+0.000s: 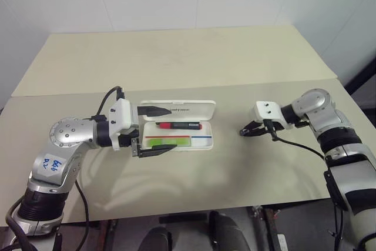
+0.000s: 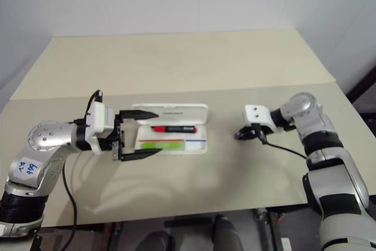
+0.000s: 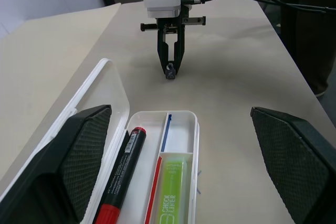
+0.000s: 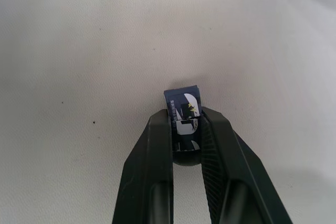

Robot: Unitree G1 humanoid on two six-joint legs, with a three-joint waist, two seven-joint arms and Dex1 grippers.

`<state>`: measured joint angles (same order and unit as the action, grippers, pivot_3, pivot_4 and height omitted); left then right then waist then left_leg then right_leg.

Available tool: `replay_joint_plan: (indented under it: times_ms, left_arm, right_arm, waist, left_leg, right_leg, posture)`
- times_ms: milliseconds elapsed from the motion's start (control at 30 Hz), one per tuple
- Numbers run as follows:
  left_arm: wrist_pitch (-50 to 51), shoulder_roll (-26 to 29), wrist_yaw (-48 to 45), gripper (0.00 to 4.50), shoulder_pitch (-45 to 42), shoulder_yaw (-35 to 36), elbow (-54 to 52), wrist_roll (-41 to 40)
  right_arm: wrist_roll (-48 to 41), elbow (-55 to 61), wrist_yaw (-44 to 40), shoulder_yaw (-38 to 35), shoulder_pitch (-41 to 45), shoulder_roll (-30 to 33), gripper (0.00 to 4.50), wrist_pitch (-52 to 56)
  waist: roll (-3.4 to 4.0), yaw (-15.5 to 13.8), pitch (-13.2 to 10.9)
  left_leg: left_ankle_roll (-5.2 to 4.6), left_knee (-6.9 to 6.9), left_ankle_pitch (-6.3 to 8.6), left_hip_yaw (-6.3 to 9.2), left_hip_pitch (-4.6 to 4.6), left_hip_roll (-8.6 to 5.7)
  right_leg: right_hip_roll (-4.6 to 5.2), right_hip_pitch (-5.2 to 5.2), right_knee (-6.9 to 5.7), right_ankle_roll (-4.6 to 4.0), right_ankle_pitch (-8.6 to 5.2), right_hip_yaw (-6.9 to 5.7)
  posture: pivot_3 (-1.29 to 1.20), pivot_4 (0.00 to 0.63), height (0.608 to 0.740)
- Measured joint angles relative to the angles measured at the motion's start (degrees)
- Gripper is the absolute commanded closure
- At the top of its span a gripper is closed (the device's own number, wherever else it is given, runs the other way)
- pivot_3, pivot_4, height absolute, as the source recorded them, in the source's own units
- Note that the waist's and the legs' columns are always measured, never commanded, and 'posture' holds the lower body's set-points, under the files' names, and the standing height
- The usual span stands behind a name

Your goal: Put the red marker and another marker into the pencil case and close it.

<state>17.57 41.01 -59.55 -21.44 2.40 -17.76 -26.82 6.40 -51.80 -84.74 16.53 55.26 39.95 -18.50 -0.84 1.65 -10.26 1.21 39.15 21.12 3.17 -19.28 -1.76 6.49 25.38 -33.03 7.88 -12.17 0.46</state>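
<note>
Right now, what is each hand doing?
Left hand: open, holding nothing, at the open pencil case.
Right hand: shut on a small dark object on the table.

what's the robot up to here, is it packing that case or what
Mostly packed. The white pencil case lies open on the table, with the red marker and the green highlighter already inside. The left gripper hovers open at the case's near end, with one finger over the lid. Off to the side, the right gripper is shut on a small dark object at the tabletop. The lid is not closed yet.
</note>
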Motion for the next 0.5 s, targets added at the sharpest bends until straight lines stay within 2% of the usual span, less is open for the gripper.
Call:
replay_joint_plan:
  times_ms: [233, 500]
  left_arm:
    - [-0.4, 0.0, -0.8, 0.0, -0.2, -0.1, 0.6, 0.0]
    - [-3.4, -0.3, -2.2, 0.0, -0.6, -0.2, 4.1, 0.2]
  right_arm:
    - [-3.6, 16.1, 1.1, -3.2, -6.2, 1.5, 4.12, 8.0]
    - [-10.4, 42.8, 6.4, -8.6, -14.7, 3.7, 4.12, 29.6]
  waist:
    - [0.05, -0.1, 0.0]
    - [0.05, -0.4, 0.0]
  left_leg:
    - [-0.01, -0.04, 0.01, 0.03, -0.05, 0.01]
    - [-0.06, -0.04, 0.04, 0.07, -0.13, -0.01]
  right_leg:
    - [0.0, 0.02, 0.06, 0.0, 0.0, -0.03]
    - [0.04, 0.03, 0.11, -0.01, 0.0, -0.08]
  posture:
    - [0.0, 0.15, 0.74]
    - [0.0, 0.15, 0.74]
